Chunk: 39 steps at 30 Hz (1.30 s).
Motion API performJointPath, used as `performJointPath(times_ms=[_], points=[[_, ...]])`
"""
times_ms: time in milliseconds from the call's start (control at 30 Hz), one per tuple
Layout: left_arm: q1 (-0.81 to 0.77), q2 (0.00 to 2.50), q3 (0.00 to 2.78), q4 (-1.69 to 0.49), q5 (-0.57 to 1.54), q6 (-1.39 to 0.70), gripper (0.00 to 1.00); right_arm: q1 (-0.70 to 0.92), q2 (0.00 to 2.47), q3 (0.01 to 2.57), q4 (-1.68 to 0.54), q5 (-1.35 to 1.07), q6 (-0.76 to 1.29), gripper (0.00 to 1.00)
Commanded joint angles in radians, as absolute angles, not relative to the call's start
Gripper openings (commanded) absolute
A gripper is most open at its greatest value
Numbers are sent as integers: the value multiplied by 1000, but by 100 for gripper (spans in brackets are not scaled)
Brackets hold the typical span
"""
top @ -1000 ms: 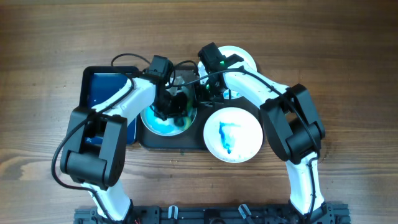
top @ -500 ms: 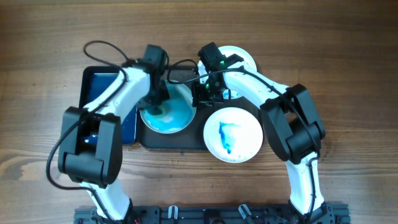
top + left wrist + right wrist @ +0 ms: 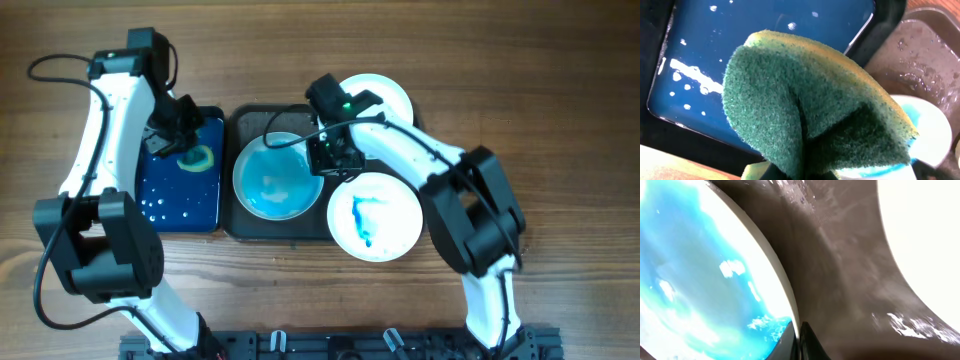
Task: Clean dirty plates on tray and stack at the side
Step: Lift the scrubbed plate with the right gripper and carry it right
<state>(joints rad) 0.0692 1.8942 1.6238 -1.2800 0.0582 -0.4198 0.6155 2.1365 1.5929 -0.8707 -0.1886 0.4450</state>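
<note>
The left gripper [image 3: 185, 140] hangs over the smaller black tray [image 3: 180, 203] at the upper left of the overhead view. Its fingers are clamped on a folded sponge [image 3: 805, 95], whose coarse green scouring face is turned outward and backed by yellow foam. That tray's glossy blue floor is dotted with white droplets.

Just to its right lies the large dark tray [image 3: 252, 118], rectangular with rounded corners and a low rim. The wrist views show its surface wet and shiny. On its left half sits a round white plate [image 3: 275, 182] coated almost wholly in a thin blue-teal film, with only the rim bare. The right gripper [image 3: 335, 158] is at this coated plate's right rim. In the right wrist view, the white edge runs down between two dark fingertips set close together, pinching it.

A second plate [image 3: 390, 222], white with one ragged teal streak at its middle, overlaps the large tray's lower right edge. A third, blue-smeared plate [image 3: 388, 92] lies at the upper right, partly hidden by the right arm. Everything rests on a brown wood-grain table [image 3: 560, 100].
</note>
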Motion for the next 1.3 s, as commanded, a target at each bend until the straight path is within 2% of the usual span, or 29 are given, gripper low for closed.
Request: performJointPath(times_ms=[0, 200, 433, 733, 1067, 1133, 1267], points=[[81, 1861, 1642, -1287, 93, -396, 4, 696, 1967, 1613, -903, 199, 466, 4], [81, 1861, 1642, -1303, 93, -396, 4, 833, 1794, 1613, -958, 675, 471, 5], [81, 1861, 1641, -1307, 97, -396, 4, 942, 1742, 1613, -976, 1028, 370, 4], [81, 1861, 1640, -1317, 97, -396, 4, 1144, 1742, 1613, -960, 1520, 365, 4], [81, 1861, 1640, -1317, 97, -397, 4, 1172, 1742, 1613, -930, 1494, 342, 4], [81, 1861, 1640, -1317, 97, -397, 4, 1161, 1742, 1613, -951, 1341, 342, 4], [81, 1861, 1640, -1318, 121, -400, 4, 1052, 1742, 1613, -991, 846, 361, 4]])
